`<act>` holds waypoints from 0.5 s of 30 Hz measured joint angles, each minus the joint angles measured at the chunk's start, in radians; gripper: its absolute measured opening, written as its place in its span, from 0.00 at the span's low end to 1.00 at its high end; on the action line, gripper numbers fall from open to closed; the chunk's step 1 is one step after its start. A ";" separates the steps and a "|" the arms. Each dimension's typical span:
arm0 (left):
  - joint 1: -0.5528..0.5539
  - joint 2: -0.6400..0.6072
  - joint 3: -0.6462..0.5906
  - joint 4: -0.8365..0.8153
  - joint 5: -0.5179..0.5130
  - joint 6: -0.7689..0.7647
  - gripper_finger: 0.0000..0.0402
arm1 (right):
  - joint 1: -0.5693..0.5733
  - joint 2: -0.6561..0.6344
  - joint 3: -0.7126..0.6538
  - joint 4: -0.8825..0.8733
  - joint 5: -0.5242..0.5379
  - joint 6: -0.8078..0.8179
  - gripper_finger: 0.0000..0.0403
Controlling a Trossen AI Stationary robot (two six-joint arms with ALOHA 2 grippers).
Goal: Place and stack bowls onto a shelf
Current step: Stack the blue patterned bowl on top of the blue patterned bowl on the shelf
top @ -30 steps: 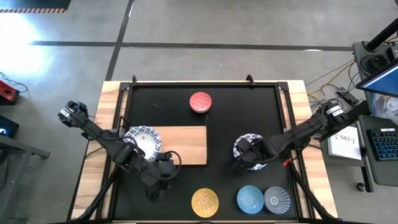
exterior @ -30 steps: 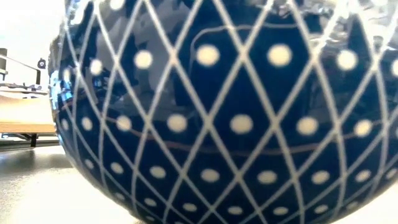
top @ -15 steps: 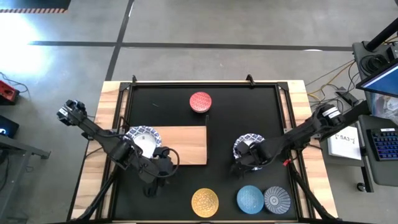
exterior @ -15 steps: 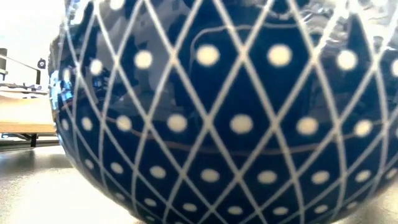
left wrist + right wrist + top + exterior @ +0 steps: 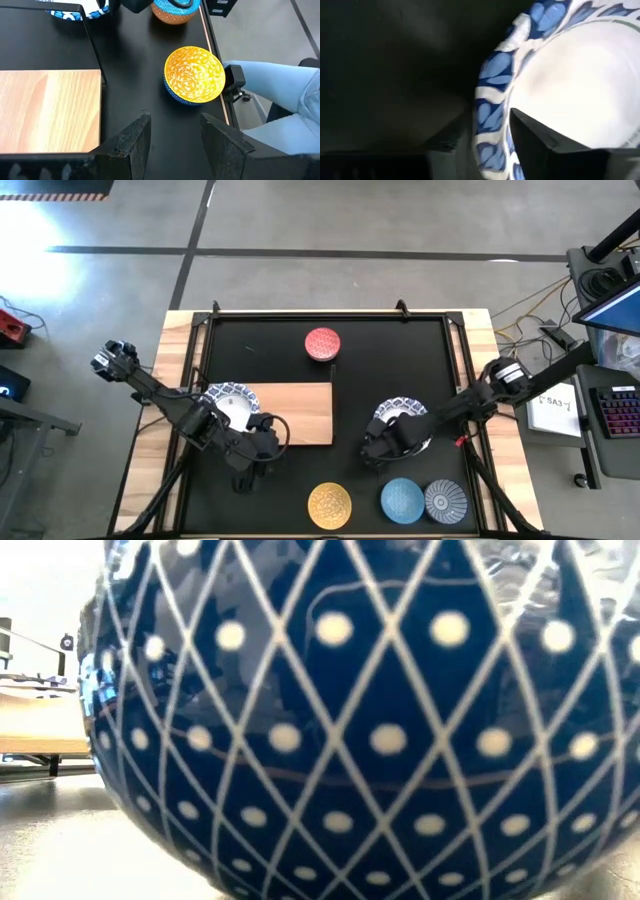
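The light-wood shelf [image 5: 295, 414] lies on the black table, and a large white blue-rimmed bowl [image 5: 228, 402] stands on its left end. My left gripper [image 5: 262, 444] is open and empty by the shelf's near edge. A second large white bowl [image 5: 405, 418] is to the right of the shelf, and my right gripper [image 5: 384, 442] is open around its near-left rim. The red bowl [image 5: 322, 342] stands at the far middle. The yellow bowl [image 5: 329, 504], light blue bowl [image 5: 401, 499] and grey-blue bowl [image 5: 444, 500] stand along the near edge. My right gripper has the large white bowl's blue rim [image 5: 490, 117] between its two fingers. One finger [image 5: 545, 137] is inside the bowl and the other outside. The fingers come from above, slanting from the table's right. I cannot tell whether the bowl is off the table.
The low view is filled by a dark blue bowl wall with a white lattice [image 5: 370, 730], with the shelf's edge [image 5: 40, 725] showing at its left. A person's leg [image 5: 280, 85] is beyond the table's near edge. Bare table lies between the shelf and the yellow bowl [image 5: 194, 75].
My right gripper has gone from over the middle of the second large bowl toward the table's left and near edges, down to the bowl's near-left rim. My left gripper has drawn a little toward the far edge, beside the shelf.
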 joint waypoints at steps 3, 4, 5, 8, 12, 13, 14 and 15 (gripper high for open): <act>0.008 0.000 0.000 0.003 0.000 0.020 0.38 | 0.000 0.010 0.043 -0.081 -0.001 -0.030 0.20; 0.010 0.000 0.000 0.011 0.000 0.035 0.38 | 0.000 0.009 0.054 -0.106 0.000 -0.038 0.16; 0.012 0.000 0.000 0.019 0.000 0.051 0.38 | 0.000 0.007 0.064 -0.127 0.000 -0.052 0.13; 0.021 0.000 0.000 0.054 0.002 0.110 0.38 | 0.000 -0.017 0.087 -0.178 0.004 -0.077 0.05; 0.031 0.000 0.000 0.088 0.003 0.160 0.38 | 0.000 -0.057 0.130 -0.241 0.003 -0.092 0.03; 0.035 0.000 0.000 0.097 0.003 0.170 0.38 | 0.000 -0.066 0.145 -0.253 0.003 -0.114 0.03; 0.040 0.000 0.000 0.104 0.003 0.181 0.38 | 0.003 -0.079 0.161 -0.258 0.001 -0.155 0.02; 0.044 0.000 0.000 0.114 0.003 0.189 0.38 | 0.007 -0.092 0.178 -0.263 -0.002 -0.202 0.02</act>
